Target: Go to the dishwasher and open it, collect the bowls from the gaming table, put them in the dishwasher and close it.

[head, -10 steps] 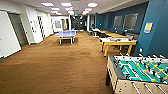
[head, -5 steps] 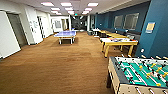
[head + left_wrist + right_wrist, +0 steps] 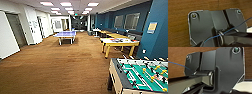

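foosball table (image 3: 140, 76) near right | blue ping-pong table (image 3: 65, 35) far centre; brown carpet (image 3: 55, 67)

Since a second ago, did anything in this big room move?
Only the camera moved: the whole view slid, so the green table-football table sits lower and nearer. The blue ping-pong table, yellow-legged white-topped table and brown carpet kept their places.

The left wrist's dark plate (image 3: 205, 25) shows against a brown surface (image 3: 178, 25), with its jointed bar (image 3: 235, 38) beside it and a thin blue cable (image 3: 238, 26) across it. The right wrist's plate (image 3: 228, 69) and right bar (image 3: 193, 80) also show against a brown surface, with a blue cable (image 3: 179, 64).
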{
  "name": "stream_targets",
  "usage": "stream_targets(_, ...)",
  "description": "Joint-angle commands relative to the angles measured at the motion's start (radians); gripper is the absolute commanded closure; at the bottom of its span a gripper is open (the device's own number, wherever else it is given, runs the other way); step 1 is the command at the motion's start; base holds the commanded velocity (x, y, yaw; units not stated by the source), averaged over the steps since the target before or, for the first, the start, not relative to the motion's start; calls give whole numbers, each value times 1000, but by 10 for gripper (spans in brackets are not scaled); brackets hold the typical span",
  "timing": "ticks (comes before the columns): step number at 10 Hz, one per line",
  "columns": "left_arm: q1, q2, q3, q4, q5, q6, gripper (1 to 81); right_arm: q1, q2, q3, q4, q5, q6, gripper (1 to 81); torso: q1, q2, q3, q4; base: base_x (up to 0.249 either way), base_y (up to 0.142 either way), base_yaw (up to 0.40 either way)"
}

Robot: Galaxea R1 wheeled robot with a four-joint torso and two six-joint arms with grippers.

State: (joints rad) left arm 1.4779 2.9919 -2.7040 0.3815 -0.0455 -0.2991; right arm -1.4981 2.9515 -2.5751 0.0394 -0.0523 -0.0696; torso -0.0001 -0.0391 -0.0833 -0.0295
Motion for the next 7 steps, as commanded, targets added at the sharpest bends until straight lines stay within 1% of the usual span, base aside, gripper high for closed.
stream_targets(1, -46, -5, 1, 2, 52, 3, 10, 54, -1, 1, -7, -61, -3, 10, 0, 0, 0, 0, 137, 0, 0)
stream_targets(6, -47, 3, 1, 2, 53, 3, 10, 52, 0, 0, -9, -61, -3, 10, 0, 0, 0, 0, 137, 65, 0)
stream_targets(7, -46, 3, 1, 2, 53, 3, 10, 52, 0, 0, -9, -61, -3, 10, 0, 0, 0, 0, 153, 0, 0)
